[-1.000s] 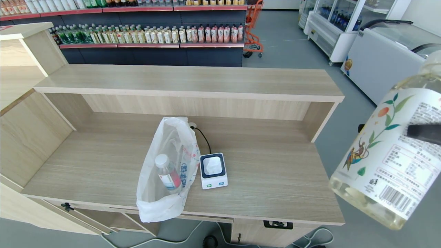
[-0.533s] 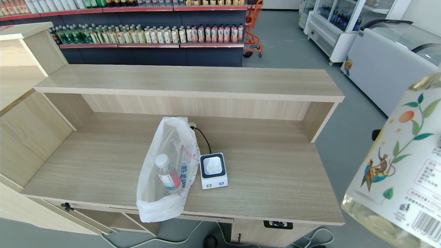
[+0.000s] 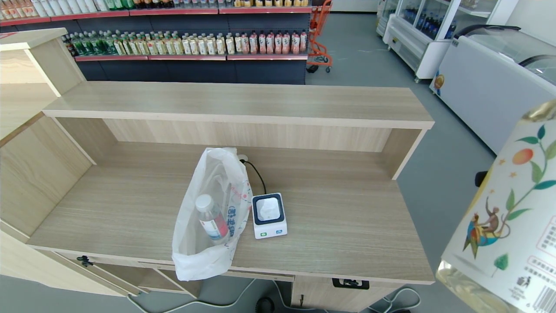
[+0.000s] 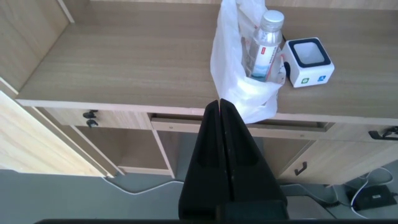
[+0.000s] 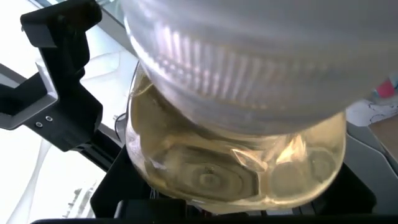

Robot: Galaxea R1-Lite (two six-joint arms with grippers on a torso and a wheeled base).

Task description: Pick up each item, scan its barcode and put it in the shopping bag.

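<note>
1. Presently, the right tool (image 5: 236,205) is clamped on the big bottle (image 3: 508,226). The bottle is held tilted in the air, off the right end of the bench (image 3: 347,217). It holds pale yellow liquid and its label faces the head camera.
2. Left tool (image 4: 221,109): fingers pressed together, nothing between them. It hangs above and in front of the bench edge, near the bag (image 3: 208,217).
3. Bag stands open at the bench's front edge, with a small white-capped bottle (image 3: 211,221) inside.
4. Scanner (image 3: 269,215) sits just beside the bag, on its right, window up.
</note>
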